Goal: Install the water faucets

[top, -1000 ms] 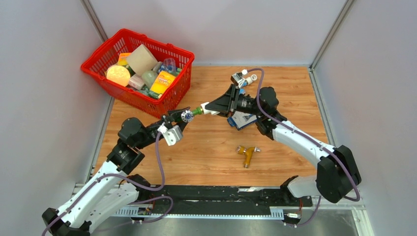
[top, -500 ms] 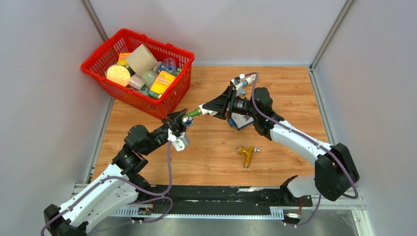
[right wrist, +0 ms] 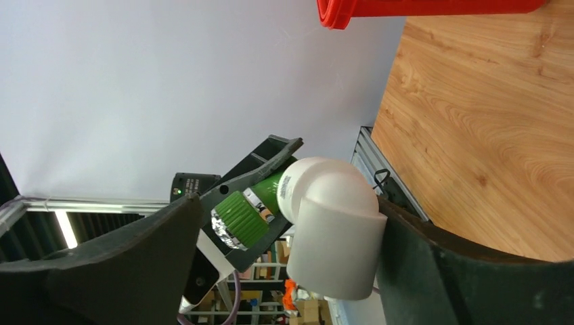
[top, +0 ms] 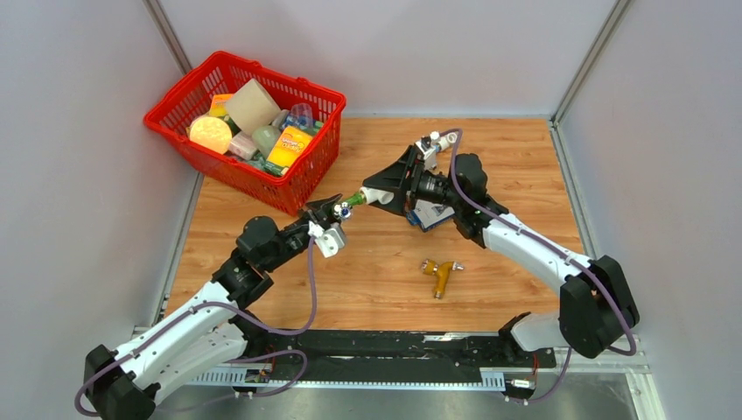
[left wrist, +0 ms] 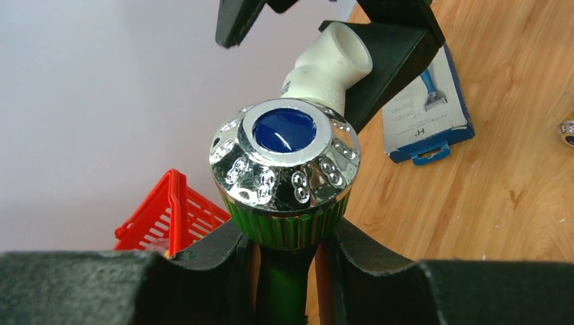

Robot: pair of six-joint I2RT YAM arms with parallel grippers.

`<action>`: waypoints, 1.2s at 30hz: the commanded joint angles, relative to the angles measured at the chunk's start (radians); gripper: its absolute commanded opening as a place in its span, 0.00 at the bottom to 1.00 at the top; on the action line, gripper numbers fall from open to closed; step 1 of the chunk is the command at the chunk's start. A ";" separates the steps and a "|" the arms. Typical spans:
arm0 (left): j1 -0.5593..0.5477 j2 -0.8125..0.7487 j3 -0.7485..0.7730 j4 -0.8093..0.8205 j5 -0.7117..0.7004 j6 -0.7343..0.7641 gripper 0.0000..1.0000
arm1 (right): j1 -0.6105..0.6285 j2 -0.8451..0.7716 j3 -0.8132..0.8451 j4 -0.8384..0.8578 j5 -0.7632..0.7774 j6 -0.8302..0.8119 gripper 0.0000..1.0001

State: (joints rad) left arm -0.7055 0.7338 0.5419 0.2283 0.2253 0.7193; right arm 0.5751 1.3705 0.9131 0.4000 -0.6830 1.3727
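A green water faucet [top: 348, 203] with a chrome, blue-capped knob [left wrist: 288, 152] is held above the table, my left gripper [top: 337, 213] shut on its green stem [left wrist: 288, 271]. Its threaded end sits in the white elbow fitting [top: 378, 196] [left wrist: 329, 71]. My right gripper [top: 385, 188] stands open around the elbow [right wrist: 335, 230]: the elbow leans on one finger [right wrist: 433, 271], and the other finger [right wrist: 122, 264] is well apart. An orange-yellow faucet [top: 440, 273] lies on the wood, right of centre. No blue faucet is in view.
A red basket [top: 302, 179] full of assorted items stands at the back left. A flat packet showing a blue razor [top: 429, 213] [left wrist: 423, 108] lies on the table under the right arm. Grey walls close in the left, back and right.
My right gripper has opened off the white elbow. The left arm has moved down a little with the green faucet, and the knob has turned.
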 commanded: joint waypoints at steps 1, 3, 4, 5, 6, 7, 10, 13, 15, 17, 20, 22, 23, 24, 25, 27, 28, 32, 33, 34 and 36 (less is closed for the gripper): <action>0.004 0.010 0.035 0.056 -0.030 -0.092 0.00 | -0.044 -0.050 0.013 -0.016 -0.023 -0.020 1.00; 0.020 0.021 0.050 0.051 -0.017 -0.150 0.00 | -0.070 -0.070 0.007 -0.042 -0.010 -0.066 1.00; 0.027 0.024 0.061 0.049 -0.012 -0.173 0.00 | -0.090 -0.076 0.003 -0.046 -0.010 -0.093 1.00; 0.032 0.027 0.072 0.051 0.011 -0.219 0.00 | -0.115 -0.085 -0.002 -0.046 -0.021 -0.115 1.00; 0.040 0.032 0.093 0.043 0.023 -0.245 0.00 | -0.148 -0.093 -0.006 -0.046 -0.041 -0.138 1.00; 0.044 0.036 0.111 0.036 0.049 -0.300 0.00 | -0.181 -0.103 -0.003 -0.049 -0.061 -0.179 1.00; 0.064 0.068 0.168 0.000 0.069 -0.409 0.00 | -0.270 -0.151 0.010 -0.078 -0.096 -0.317 1.00; 0.100 0.087 0.182 -0.003 0.120 -0.582 0.00 | -0.314 -0.215 0.038 -0.098 -0.122 -0.525 1.00; 0.144 0.096 0.184 0.015 0.175 -0.696 0.00 | -0.322 -0.272 0.052 -0.128 -0.104 -0.656 1.00; 0.181 0.096 0.181 0.045 0.236 -0.818 0.00 | -0.320 -0.329 0.041 -0.128 -0.087 -0.780 1.00; 0.219 0.099 0.184 0.088 0.305 -0.964 0.00 | -0.319 -0.413 -0.011 -0.063 -0.104 -0.963 1.00; 0.242 0.105 0.193 0.103 0.362 -1.027 0.00 | -0.308 -0.471 -0.075 0.006 -0.150 -1.073 1.00; 0.259 0.107 0.194 0.124 0.408 -1.047 0.00 | -0.301 -0.502 -0.106 0.040 -0.173 -1.131 1.00; 0.264 0.110 0.196 0.138 0.430 -1.093 0.00 | -0.285 -0.533 -0.127 0.055 -0.188 -1.185 1.00; 0.273 0.119 0.196 0.167 0.472 -1.121 0.00 | -0.268 -0.553 -0.144 0.057 -0.203 -1.251 1.00; 0.285 0.134 0.197 0.219 0.535 -1.187 0.00 | -0.236 -0.571 -0.158 0.028 -0.234 -1.368 0.99; 0.288 0.141 0.199 0.241 0.575 -1.233 0.00 | -0.227 -0.574 -0.158 0.011 -0.257 -1.433 0.98; 0.293 0.177 0.213 0.364 0.651 -1.355 0.00 | -0.186 -0.559 -0.134 -0.050 -0.316 -1.543 0.97; 0.294 0.187 0.211 0.402 0.654 -1.371 0.00 | -0.176 -0.551 -0.123 -0.064 -0.325 -1.563 0.97; 0.293 0.190 0.208 0.422 0.655 -1.399 0.00 | -0.167 -0.547 -0.120 -0.067 -0.331 -1.577 0.96; 0.293 0.203 0.205 0.445 0.643 -1.413 0.00 | -0.140 -0.538 -0.132 -0.061 -0.275 -1.587 0.93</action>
State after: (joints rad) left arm -0.4179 0.9298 0.7006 0.4919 0.8143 -0.5697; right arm 0.3996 0.8215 0.7635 0.3573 -0.9543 -0.0776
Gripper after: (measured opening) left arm 0.371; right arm 0.949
